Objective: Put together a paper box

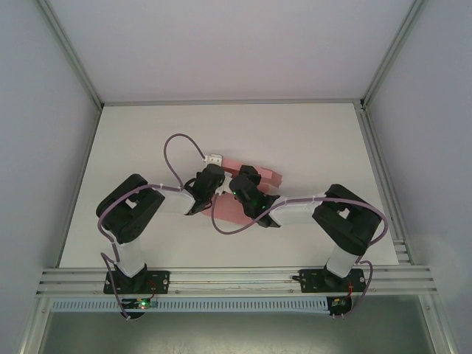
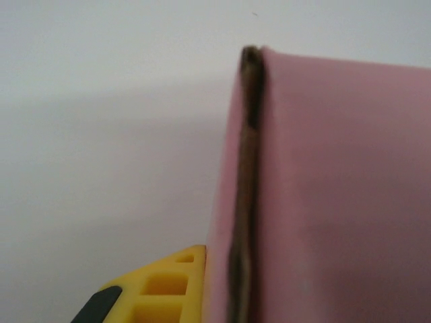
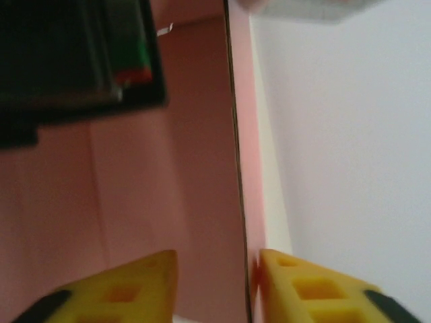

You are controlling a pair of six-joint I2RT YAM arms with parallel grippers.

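A: Where does the paper box lie?

B: In the middle of the table, under both wrists. From above, its pink card runs slantwise from far-left to near-right. It is partly folded, and the 2 arms meet over it.

A: And the left gripper?

B: Closed. The left wrist view has 1 yellow finger sitting hard against a pink panel that stands edge-on. The panel hides the other finger, so the likeliest reading is a pinch on that panel.

A: The right gripper?

B: Parted. Its wrist view shows 2 yellow fingertips with a thin card edge rising between them. The right-hand tip touches or nearly touches the card, and the left-hand tip stands apart from it. Nothing is clamped there.

A: So what does the next move turn on?

B: That edge. It runs straight away from the right gripper, in line with the gap, so the card sits between the jaws. Closing them would probably catch it. Both arms are equally near, but the right one is free to act.

A: Anything inside the box?

B: No contents can be seen. Whether it forms a closed cavity yet cannot be told; it looks unfinished.
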